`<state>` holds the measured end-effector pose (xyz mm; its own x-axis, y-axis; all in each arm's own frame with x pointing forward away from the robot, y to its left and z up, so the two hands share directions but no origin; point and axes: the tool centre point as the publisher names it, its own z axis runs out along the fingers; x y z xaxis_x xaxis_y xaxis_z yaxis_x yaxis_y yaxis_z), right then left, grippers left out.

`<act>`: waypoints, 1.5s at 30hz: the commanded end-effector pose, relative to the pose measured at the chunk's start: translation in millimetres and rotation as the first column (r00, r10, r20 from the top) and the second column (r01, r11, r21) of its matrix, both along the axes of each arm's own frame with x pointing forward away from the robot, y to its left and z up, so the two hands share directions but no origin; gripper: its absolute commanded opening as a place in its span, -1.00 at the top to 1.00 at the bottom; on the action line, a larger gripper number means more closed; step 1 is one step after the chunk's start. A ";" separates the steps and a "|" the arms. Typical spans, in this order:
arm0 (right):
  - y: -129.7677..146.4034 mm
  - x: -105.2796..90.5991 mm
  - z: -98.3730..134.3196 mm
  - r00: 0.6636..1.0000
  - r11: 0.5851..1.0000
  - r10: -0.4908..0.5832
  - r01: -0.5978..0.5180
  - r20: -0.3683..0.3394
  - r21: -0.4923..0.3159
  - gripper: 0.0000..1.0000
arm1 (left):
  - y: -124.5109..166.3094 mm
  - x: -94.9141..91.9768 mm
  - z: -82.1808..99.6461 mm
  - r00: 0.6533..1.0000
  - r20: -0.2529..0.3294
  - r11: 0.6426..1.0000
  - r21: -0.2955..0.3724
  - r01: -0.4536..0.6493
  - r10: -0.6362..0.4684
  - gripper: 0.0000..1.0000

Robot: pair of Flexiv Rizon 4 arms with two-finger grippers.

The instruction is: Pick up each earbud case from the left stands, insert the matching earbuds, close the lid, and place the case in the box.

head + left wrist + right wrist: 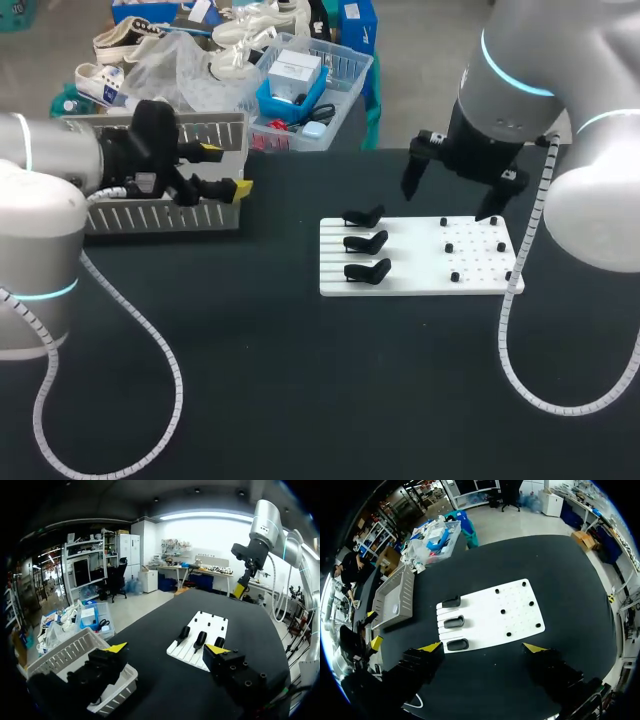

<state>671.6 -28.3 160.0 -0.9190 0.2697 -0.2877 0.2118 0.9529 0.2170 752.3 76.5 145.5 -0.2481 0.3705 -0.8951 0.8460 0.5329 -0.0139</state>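
Hovering wide open with nothing in it, the left hand sits at the 3 o'clock end of the slotted grey box, around 10 o'clock on the bench. Right hand is spread open too, empty, up over the 12 o'clock edge of the white board. Three black stands line the board's 9 o'clock side, and little black pegs dot its 3 o'clock half.

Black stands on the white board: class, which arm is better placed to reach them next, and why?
Probably the right. The right gripper hangs open above the white board, with the black stands close by. The left gripper is open too, but off by the grey basket, away from the board.
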 end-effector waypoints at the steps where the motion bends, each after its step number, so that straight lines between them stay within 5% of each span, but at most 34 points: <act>1: -0.4 -2.5 -0.5 1.000 1.000 -0.004 0.004 0.008 0.000 -1.00 | -10.8 -8.9 2.8 0.999 0.053 0.998 -0.065 0.011 -0.007 -1.00; 14: -0.4 -2.5 -0.5 1.000 1.000 -0.004 0.004 0.008 0.000 -1.00 | -32.2 -22.8 0.0 0.997 -0.026 0.996 -0.042 0.073 -0.074 -1.00; 45: -0.4 -2.5 -0.5 1.000 1.000 -0.004 0.004 0.008 0.000 -1.00 | -40.5 -33.0 8.6 0.992 -0.033 0.993 -0.022 0.120 -0.120 -1.00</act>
